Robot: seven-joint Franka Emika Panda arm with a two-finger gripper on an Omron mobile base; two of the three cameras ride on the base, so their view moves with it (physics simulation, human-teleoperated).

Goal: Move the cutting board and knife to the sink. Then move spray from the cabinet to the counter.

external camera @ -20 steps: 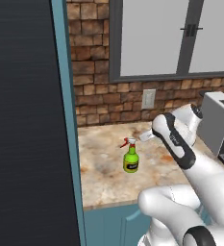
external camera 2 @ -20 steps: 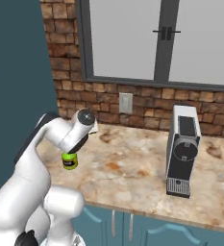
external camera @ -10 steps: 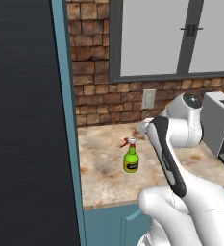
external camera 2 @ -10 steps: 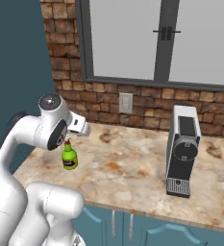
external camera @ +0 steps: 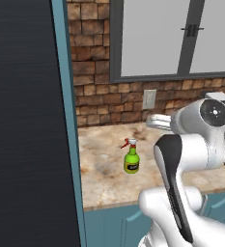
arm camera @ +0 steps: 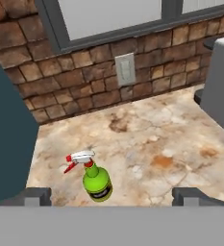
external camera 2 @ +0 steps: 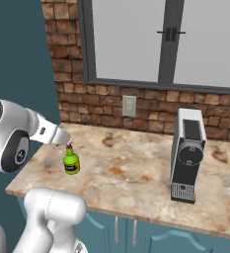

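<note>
My pincer (arm camera: 111,197) is spread wide w/ nothing in it, and it's pulled up and back since a sec ago, when it was down by the spray (arm camera: 96,180). The bottle stands upright on the surface (arm camera: 152,144), free of the tips, near the teal cabinet side (external camera: 68,120). I read that as spray step done; board & knife I can't see here. Bottle: glossy green plastic, red/white trigger. Worktop: mottled beige stone. Beyond: boxy grey coffee machine (external camera 2: 187,153), rough brick wall (external camera 2: 136,111), pale outlet (arm camera: 124,68), window.
</note>
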